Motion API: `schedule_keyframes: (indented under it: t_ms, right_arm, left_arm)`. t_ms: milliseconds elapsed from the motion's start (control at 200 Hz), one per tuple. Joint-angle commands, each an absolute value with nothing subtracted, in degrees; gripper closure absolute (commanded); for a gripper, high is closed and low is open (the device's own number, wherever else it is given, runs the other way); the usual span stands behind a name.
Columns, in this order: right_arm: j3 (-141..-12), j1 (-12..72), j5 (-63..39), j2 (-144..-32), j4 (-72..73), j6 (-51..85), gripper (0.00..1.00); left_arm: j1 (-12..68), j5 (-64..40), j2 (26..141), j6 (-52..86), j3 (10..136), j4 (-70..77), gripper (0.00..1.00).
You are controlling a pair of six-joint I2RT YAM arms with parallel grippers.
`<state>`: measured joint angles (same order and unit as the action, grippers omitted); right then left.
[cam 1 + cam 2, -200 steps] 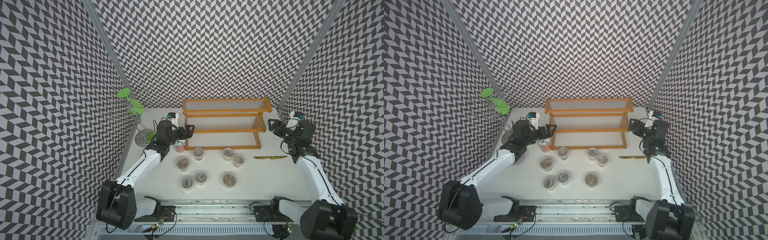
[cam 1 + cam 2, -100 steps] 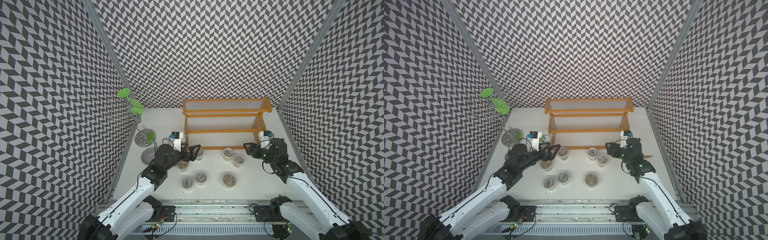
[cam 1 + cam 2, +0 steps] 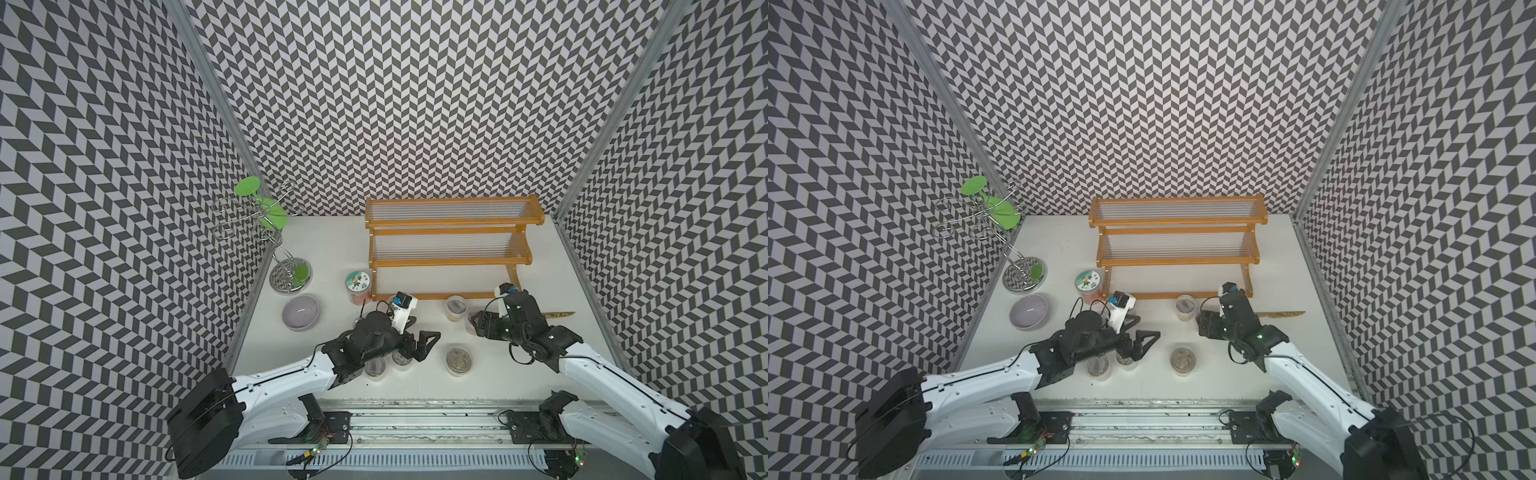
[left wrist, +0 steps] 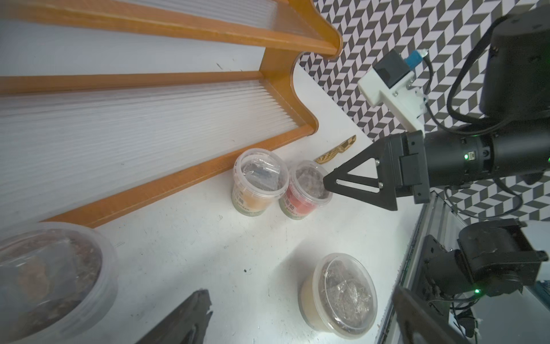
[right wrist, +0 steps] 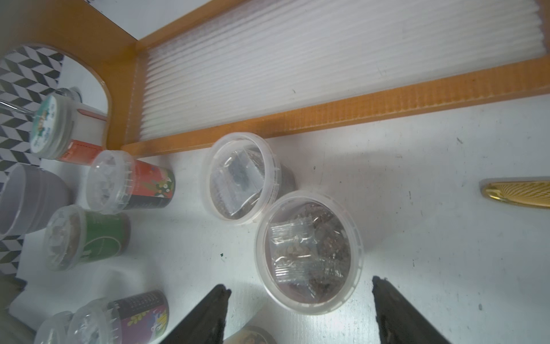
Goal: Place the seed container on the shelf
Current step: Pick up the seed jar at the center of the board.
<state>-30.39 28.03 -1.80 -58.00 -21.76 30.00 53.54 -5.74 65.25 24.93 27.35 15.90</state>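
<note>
Shelf [image 3: 451, 262] bare, seed tubs [image 3: 458, 360] all on table [image 3: 328, 249] (none placed yet); right claw [image 5: 300, 286] open astride one tub [image 5: 308, 253] w/o gripping, left claw [image 3: 426, 328] open, empty.

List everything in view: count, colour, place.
shelf: one, orange-brown frame, clear tiers, back of table.
seed tubs: seven, clear lids, on table before the shelf.
jar: one, picture lid, reddish body, by shelf's left end.
bowl: one, grey, left side of table.
wire stand: one, silver with green discs, back left.
gold strip: one, flat on table, right of tubs.
table: one, white.
walls: three, black-white chevron, around table.
left gripper: one, black, open, over the front tubs.
right gripper: one, black, open, astride one tub.
</note>
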Motion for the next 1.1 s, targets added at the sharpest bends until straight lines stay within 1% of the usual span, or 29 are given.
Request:
schedule_keyframes:
  t_ms: [0, 130, 205, 335, 541, 756, 976, 1092]
  right_arm:
    - [-30.32, 29.1, -0.18, -60.54, -20.37, 30.28, 0.22]
    - [-30.41, 29.61, -0.45, -62.35, -18.06, 29.52, 0.2]
    - [-30.49, 29.76, -0.37, -63.2, -16.45, 28.88, 0.16]
    - [-31.55, 29.88, 3.23, -66.07, -14.93, 27.49, 0.12]
    - [-33.71, 31.01, 9.35, -70.28, -15.47, 24.24, 0.12]
    - [-35.06, 31.32, 12.45, -72.22, -16.96, 22.97, 0.15]
    - [-36.08, 31.38, 11.6, -71.91, -16.48, 22.1, 0.16]
    - [-35.99, 31.39, 12.23, -72.0, -16.96, 22.4, 0.2]
  left_arm:
    - [54.29, -4.25, 67.91, 23.2, 30.28, 19.86, 0.0]
    - [54.92, -3.86, 70.45, 22.94, 31.24, 20.98, 0.01]
    - [55.06, -3.78, 71.62, 23.03, 30.83, 23.19, 0.01]
    - [55.26, -3.49, 74.02, 22.94, 31.8, 24.14, 0.01]
    - [55.31, -2.47, 74.34, 22.76, 32.39, 23.88, 0.01]
    - [55.18, -1.4, 73.48, 22.76, 31.67, 23.5, 0.01]
    - [55.22, -1.38, 72.73, 22.76, 31.68, 23.19, 0.0]
    - [55.15, -1.23, 72.84, 22.76, 31.9, 22.72, 0.01]
